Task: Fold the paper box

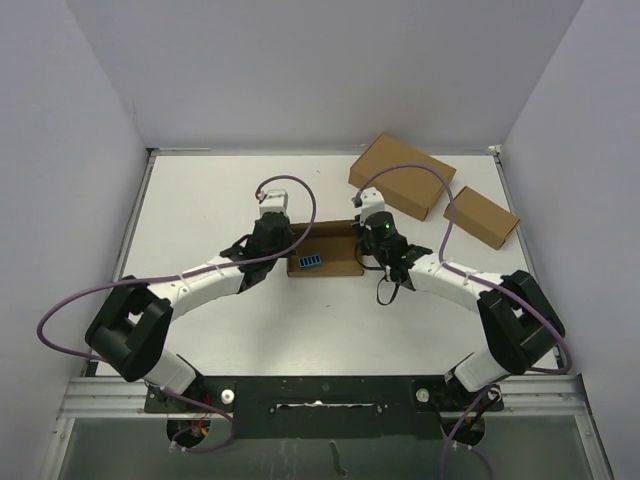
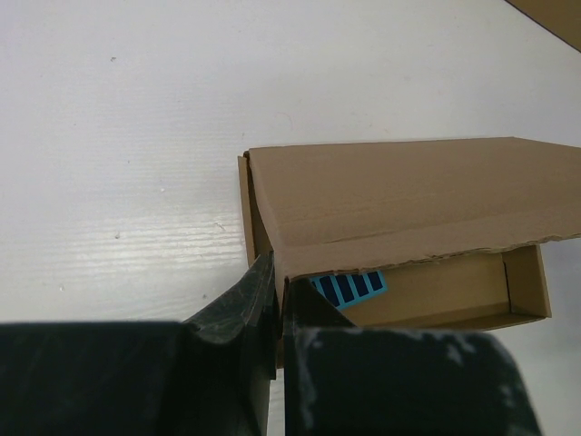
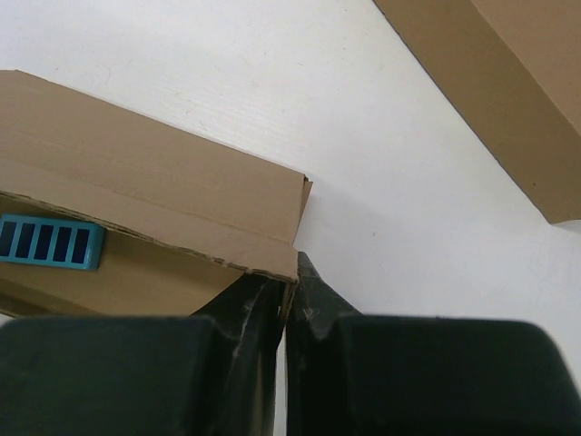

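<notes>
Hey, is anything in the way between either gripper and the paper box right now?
Nothing visible. The left gripper and right gripper are each pinched on a corner of the paper box. The larger box and smaller box sit apart, at the far right.

From above, my wrists cover both ends of the paper box (image 1: pixel 338 262); its lid hides part of the blue striped piece (image 2: pixel 349 288) inside; the right wrist view's edge cuts off another brown box (image 3: pixel 508 91) at top right.
</notes>
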Controlling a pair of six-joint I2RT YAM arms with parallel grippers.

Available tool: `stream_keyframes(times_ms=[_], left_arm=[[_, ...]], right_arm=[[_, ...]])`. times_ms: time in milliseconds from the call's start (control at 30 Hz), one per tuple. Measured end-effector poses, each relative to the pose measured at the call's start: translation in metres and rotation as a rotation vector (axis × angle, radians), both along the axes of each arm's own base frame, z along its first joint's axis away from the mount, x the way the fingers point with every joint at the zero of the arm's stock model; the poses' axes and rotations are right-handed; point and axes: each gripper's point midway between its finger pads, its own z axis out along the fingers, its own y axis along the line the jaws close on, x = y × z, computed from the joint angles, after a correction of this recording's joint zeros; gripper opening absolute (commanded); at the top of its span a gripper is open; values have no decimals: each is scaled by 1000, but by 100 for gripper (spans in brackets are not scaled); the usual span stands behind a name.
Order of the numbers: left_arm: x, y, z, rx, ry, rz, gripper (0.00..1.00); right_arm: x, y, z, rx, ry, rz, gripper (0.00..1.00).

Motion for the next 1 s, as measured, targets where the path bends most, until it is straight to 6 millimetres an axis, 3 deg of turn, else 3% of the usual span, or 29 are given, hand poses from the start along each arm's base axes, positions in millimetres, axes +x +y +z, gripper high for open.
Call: stream_keyframes(times_ms=[367,833,1000], left_arm=[[1,2,1,14,-8,2,0],[19,37,1,79,-46,38,0],[16,45,0,105,-69,17,0]], right_arm=[[9,5,-1,4,-27,4,0],[50,41,3,25,-119,79,0],[56,50,2,63,-129,86,0]])
